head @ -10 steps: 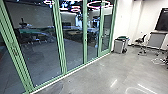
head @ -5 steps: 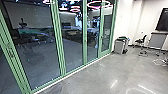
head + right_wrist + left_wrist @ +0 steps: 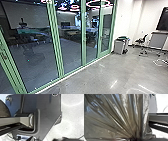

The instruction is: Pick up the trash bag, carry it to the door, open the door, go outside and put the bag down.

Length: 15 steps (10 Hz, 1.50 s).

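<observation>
Glossy grey floor [image 3: 107, 72] borders green-framed glass panels [image 3: 70, 47] at left; the left gripper [image 3: 136, 139] has its fingers closed on the shiny, translucent, brown-grey plastic trash bag [image 3: 114, 117] — steering too close could snag or tear it.

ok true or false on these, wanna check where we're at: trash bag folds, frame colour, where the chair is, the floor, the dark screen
1. The trash bag is drawn into long folds that run together toward one spot. True.
2. The frame around the glass panes is bright red. False: it is green.
3. In the head view, the chair is left of the grey box. False: it is to the right of it.
4. The floor is smooth and grey, with bright reflections. True.
5. The dark screen lies flat on the floor. False: it is upright, against the white wall.
</observation>
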{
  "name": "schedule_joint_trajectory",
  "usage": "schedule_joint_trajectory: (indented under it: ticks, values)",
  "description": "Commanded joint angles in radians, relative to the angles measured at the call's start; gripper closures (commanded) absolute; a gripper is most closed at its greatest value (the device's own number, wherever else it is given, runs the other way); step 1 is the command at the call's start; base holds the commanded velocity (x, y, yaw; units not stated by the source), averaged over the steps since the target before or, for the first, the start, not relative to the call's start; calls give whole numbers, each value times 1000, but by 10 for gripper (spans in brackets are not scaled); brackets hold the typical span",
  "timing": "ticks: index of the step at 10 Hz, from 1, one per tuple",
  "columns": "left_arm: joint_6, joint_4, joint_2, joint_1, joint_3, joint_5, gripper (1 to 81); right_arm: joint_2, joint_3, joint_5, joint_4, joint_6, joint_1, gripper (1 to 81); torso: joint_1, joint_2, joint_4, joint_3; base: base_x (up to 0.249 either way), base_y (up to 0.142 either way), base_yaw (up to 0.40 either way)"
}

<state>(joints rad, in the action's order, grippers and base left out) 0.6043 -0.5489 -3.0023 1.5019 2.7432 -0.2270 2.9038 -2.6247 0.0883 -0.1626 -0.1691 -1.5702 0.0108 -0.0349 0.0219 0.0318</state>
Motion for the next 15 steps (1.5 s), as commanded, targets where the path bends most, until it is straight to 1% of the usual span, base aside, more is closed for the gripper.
schedule_joint_trajectory:
  ticks: [1, 7, 14, 15]
  values:
    - [6, 3, 2, -50, -2, -81, 811, -12, 0, 60, -5, 2, 45, 10, 0, 0, 0, 0, 137, -74, 0]
    - [6, 0, 3, -50, -2, -81, 811, -12, 0, 59, -8, 2, 45, 10, 0, 0, 0, 0, 137, -69, 0]
    - [6, 0, 3, -50, -2, -81, 811, -12, 0, 59, -8, 2, 45, 10, 0, 0, 0, 0, 134, 0, 0]
    - [6, 1, 5, -50, -2, -81, 811, -10, 0, 59, -8, 2, 43, 10, 0, 0, 0, 0, 135, -62, 0]
